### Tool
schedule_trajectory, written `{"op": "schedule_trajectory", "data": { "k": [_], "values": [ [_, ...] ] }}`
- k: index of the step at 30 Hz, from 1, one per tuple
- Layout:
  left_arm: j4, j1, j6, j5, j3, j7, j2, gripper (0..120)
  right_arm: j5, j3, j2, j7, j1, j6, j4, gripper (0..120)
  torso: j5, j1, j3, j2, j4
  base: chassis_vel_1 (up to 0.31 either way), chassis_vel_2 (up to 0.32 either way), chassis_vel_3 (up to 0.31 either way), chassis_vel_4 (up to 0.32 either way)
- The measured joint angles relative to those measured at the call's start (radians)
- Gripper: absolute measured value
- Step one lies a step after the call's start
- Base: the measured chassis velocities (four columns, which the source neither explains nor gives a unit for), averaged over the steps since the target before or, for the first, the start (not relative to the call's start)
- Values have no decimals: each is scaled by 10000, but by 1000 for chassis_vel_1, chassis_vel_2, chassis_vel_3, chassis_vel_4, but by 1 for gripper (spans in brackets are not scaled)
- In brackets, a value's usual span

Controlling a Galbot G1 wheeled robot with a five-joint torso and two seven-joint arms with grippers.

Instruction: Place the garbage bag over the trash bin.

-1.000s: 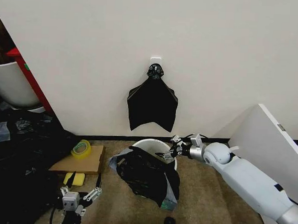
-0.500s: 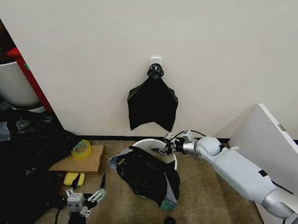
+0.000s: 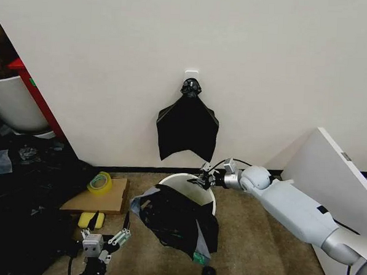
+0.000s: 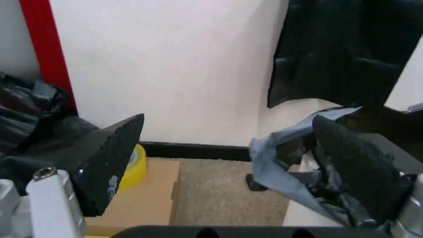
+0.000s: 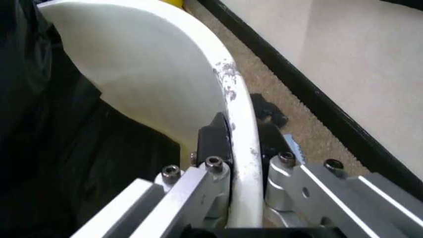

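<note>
right gripper [image 3: 204, 180]: clamped on the far right rim of the trash bin [image 3: 212, 200] | garbage bag [image 3: 173, 220]: draped over the bin's near left side | left gripper [image 3: 106, 243]: jaws spread, low at near left, holding nothing

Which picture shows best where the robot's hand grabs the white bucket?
The right wrist view: the right gripper straddles the trash bin rim, one finger inside, one outside. The head view shows the whole bin and gripper from afar. The left wrist view catches a sliver of bin.
</note>
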Motion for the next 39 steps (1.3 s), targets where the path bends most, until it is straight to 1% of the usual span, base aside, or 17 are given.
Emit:
{"op": "schedule_trajectory", "data": {
  "k": [2,6,9,13,17,18,20,22,24,26,27,29,30,31,33,36,39],
  "values": [
    [-8,15,0,-23,-18,-6,1,100,3,43,-15,25,-33,0,0,3,2,0,0,0,1,0,0,0,0],
    [-134,64,12,-123,-90,-10,19,100,382,555,-97,296,-483,-23,35,3,2,0,1,0,1,0,0,0,0],
    [-233,20,90,-250,-119,-11,35,100,1361,1247,-374,1079,-1267,-95,452,3,3,0,1,0,-1,0,0,0,0],
    [-224,-55,138,-284,-74,-11,46,100,2018,1409,-537,1716,-1648,231,735,3,2,0,1,0,-2,0,0,0,0],
    [-265,-161,296,-360,91,-16,113,100,2885,1958,-829,2659,-2378,119,1695,2,1,0,1,0,1,0,0,0,0],
    [-265,-161,296,-360,91,-16,113,100,2885,1958,-829,2659,-2378,119,1695,2,1,0,1,0,1,0,0,0,0],
    [-346,-205,361,-399,137,-18,162,100,3218,2348,-1033,3236,-2852,-222,2449,2,-1,0,0,0,0,0,0,0,0],
    [-364,-212,374,-409,143,-19,175,100,3267,2464,-1077,3412,-2978,-330,2628,2,0,0,0,0,0,0,0,0,0],
    [-437,-220,402,-441,161,-31,229,100,3489,3101,-1202,4265,-3712,-843,3413,2,1,0,0,0,-1,0,0,0,0],
    [-459,-217,405,-461,162,-34,258,100,3536,3557,-1218,4723,-4226,-999,3786,2,1,0,0,0,2,0,0,0,0],
    [-459,-217,405,-461,162,-34,258,100,3536,3557,-1218,4723,-4226,-999,3786,2,1,0,0,0,2,0,0,0,0],
    [-467,-219,407,-513,163,-36,296,100,3536,4037,-1220,5130,-4829,-1086,4190,2,-1,0,0,0,-3,0,0,0,0],
    [-467,-235,412,-544,164,-41,323,100,3523,4322,-1210,5361,-5159,-1166,4435,2,6,0,0,0,-3,0,0,0,0],
    [-467,-235,412,-544,164,-41,323,100,3523,4322,-1210,5361,-5159,-1166,4435,2,6,0,0,0,-3,0,0,0,0],
    [-457,-326,454,-613,181,-64,377,100,3519,5200,-1035,6204,-6129,-1467,5199,2,1,0,0,0,-2,0,0,0,0],
    [-486,-394,526,-639,211,-98,401,100,3555,5755,-768,6869,-6723,-1593,5723,2,0,0,0,0,-2,0,0,0,0],
    [-547,-399,563,-648,220,-107,410,100,3590,5951,-630,7219,-6939,-1653,5940,2,1,0,0,0,-1,0,0,0,0]
  ]
}}
